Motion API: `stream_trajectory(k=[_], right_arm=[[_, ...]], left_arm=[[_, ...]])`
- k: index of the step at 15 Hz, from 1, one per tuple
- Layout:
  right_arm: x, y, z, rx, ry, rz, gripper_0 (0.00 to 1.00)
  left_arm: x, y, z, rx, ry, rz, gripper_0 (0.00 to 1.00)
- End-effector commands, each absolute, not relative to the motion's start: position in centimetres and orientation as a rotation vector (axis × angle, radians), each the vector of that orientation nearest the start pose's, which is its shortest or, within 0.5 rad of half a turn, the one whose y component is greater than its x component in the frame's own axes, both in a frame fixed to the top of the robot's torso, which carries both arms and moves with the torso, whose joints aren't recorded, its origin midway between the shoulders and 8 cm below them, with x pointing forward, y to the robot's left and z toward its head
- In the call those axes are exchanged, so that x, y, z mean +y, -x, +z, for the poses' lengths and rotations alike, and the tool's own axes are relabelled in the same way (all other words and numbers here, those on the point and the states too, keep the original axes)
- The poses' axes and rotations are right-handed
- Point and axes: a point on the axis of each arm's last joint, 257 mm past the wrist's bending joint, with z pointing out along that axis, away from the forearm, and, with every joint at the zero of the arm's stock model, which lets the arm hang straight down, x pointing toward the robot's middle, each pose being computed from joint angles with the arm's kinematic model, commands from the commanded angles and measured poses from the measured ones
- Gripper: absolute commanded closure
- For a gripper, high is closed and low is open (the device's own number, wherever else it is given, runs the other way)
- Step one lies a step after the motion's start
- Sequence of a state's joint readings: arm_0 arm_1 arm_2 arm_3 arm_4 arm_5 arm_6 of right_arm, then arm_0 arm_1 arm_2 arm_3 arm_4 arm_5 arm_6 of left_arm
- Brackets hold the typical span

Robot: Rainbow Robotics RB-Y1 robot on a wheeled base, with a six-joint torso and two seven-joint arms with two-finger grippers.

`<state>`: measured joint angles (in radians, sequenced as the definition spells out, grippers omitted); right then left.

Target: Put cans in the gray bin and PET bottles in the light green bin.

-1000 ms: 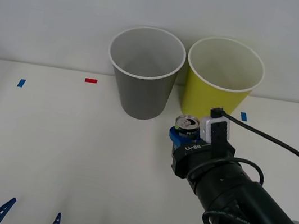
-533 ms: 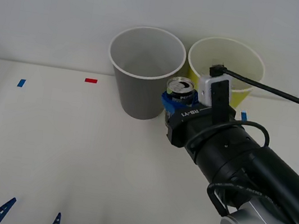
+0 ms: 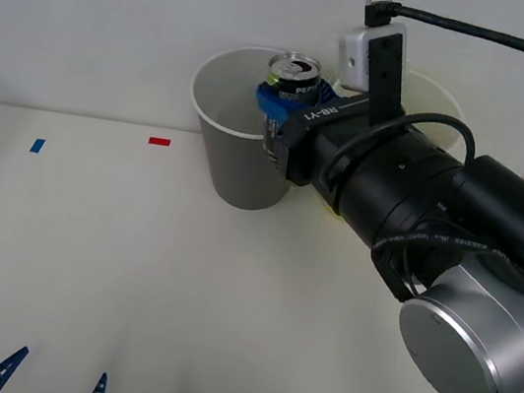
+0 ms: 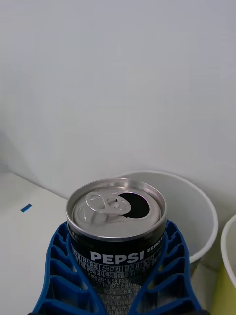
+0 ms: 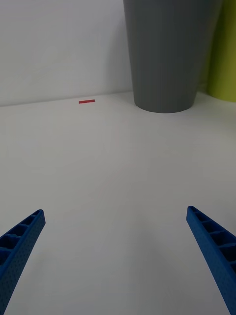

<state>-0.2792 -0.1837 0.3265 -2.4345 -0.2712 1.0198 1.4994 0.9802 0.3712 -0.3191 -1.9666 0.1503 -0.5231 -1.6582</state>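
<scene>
- nearest the robot, the left gripper (image 3: 48,384) sits parked low over the table (image 3: 83,258) at the near left, its blue fingers (image 5: 19,241) spread wide with nothing between them.
- out ahead of it in the left wrist view, the gray bin (image 5: 169,54) stands upright on the table, with a strip of the light green bin (image 5: 223,49) just to its right.
- moving farther out, the right arm reaches forward and to the left from the near right, raised well off the table, its wrist about level with the bin rims.
- the right gripper (image 3: 286,111) has its blue ribbed fingers (image 4: 64,275) clamped on the can (image 3: 294,75), one finger on each side of the upper body.
- the can is upright, pull-tab top up and its mouth open, held in the air at the right side of the gray bin's (image 3: 251,125) rim, over or just beside the opening.
- judging by that open top, it is probably empty: light, thin-walled, easy to dent, and smooth enough to slip.
- the hold high on the side wall looks sound; a firm but modest squeeze should do.
- farthest right, the light green bin (image 3: 438,95) is mostly hidden behind the arm.
</scene>
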Motion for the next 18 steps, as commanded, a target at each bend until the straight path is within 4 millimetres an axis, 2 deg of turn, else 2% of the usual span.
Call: stream_trajectory(k=[1, 5, 12, 15, 18], right_arm=[[1.5, -46.5, 3.6, 1.511, 0.498, 0.474, 1.0], [2.9, -50.9, 5.1, 1.476, 0.449, 0.493, 1.0], [4.1, -56.6, 4.8, 1.399, 0.433, 0.461, 1.0], [4.4, -58.4, 4.5, 1.366, 0.434, 0.431, 1.0], [4.7, -58.7, 4.2, 1.369, 0.457, 0.406, 1.0]], left_arm=[[22.9, -22.9, -29.1, 1.67, -0.139, -0.039, 0.0], [22.9, -22.9, -29.1, 1.67, -0.139, -0.039, 0.0], [22.9, -22.9, -29.1, 1.67, -0.139, -0.039, 0.0], [22.9, -22.9, -29.1, 1.67, -0.139, -0.039, 0.0], [22.9, -22.9, -29.1, 1.67, -0.139, -0.039, 0.0]])
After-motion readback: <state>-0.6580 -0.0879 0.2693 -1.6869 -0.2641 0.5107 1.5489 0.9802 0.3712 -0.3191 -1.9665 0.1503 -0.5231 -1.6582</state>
